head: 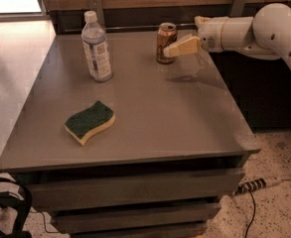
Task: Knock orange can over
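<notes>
Horizontally, the arm (244, 31) holds its claw (170, 51) just beside the upright orange can (164, 37).

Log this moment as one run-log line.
orange can: upright, table rear | end effector: at can's right side in view, contact unclear | knock: not yet done | water bottle, sponge: apart

The gripper (171, 51) sits right at the can (164, 38) and covers a bit of its right side, so we cannot tell if they touch. The arm (279, 26) runs off the right edge. We cannot read the tiny words on the bottle (96, 47). A black thing (8, 207) is cut off at the bottom left corner.
</notes>
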{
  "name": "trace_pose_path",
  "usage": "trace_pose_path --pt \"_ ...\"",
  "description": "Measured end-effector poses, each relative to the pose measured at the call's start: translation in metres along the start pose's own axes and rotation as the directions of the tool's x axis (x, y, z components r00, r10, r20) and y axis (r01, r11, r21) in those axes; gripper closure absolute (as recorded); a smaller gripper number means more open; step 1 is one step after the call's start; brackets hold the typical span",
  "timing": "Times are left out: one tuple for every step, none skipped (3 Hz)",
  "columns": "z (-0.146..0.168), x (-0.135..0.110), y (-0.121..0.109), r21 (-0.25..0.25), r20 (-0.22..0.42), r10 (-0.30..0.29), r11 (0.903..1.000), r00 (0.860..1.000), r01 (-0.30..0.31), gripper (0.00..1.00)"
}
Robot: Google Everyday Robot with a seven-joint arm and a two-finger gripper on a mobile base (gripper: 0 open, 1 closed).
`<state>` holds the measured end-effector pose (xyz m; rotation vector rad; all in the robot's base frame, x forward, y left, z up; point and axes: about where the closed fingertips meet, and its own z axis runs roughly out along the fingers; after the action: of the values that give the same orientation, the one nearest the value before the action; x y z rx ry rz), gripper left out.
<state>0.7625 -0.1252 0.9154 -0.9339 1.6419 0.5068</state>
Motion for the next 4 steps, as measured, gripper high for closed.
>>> trace_pose_path --pt "0.025 0.006 -0.003 -0.016 0.036 0.02 0.9997 0.999 -0.019 0.0" --pt "0.045 0.011 -0.004 -0.032 0.069 0.044 0.9986 0.997 -0.042 0.0" --pt "0.058 0.018 -0.003 -0.043 0.093 0.07 0.9969 0.993 -0.066 0.0" --pt "0.065 0.024 -0.001 -0.05 0.116 0.088 0.9953 0.989 -0.083 0.13"
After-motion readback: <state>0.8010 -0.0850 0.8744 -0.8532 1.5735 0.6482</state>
